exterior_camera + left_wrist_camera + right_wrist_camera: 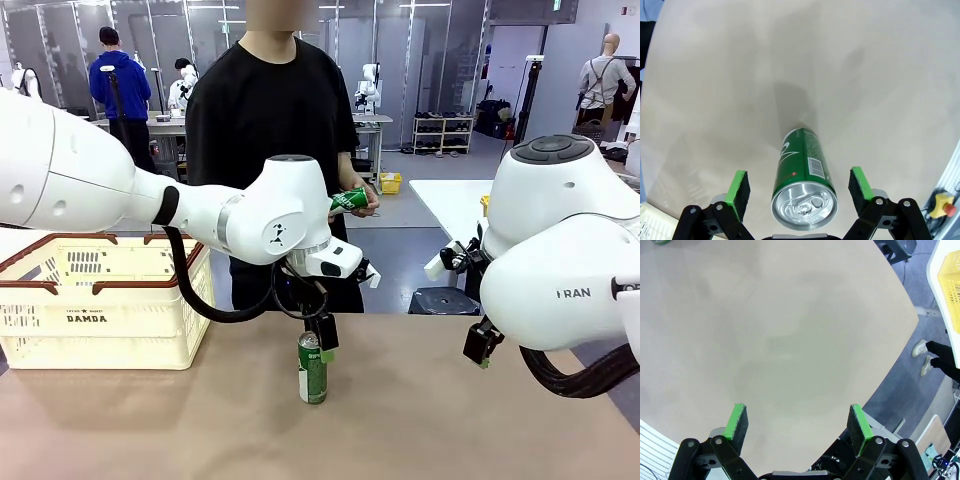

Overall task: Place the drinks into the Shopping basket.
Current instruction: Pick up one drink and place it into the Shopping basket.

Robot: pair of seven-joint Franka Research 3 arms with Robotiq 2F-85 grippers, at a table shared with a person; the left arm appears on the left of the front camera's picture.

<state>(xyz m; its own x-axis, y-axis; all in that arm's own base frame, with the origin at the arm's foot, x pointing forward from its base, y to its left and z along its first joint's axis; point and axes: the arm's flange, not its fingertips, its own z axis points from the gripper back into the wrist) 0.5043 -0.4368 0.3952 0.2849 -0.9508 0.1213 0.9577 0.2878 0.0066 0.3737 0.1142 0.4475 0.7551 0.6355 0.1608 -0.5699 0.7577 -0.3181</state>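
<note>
A green can (312, 370) with white markings stands upright in the middle of the table. My left gripper (320, 345) hangs open just above it; in the left wrist view the can (804, 187) sits between the green pads (738, 191) without touching them. The person across the table holds a second green can (350, 200) in one hand. The cream Shopping basket (100, 300) with a brown-red rim and "DAMDA" on its side stands at the table's left. My right gripper (799, 427) is open over bare tabletop, its fingers (482, 345) at the right in the front view.
A yellow mesh basket (951, 290) shows at the right edge of the right wrist view, beyond the table's edge. The tabletop (450, 420) around the can is bare. Another person's feet (922, 357) stand by that edge.
</note>
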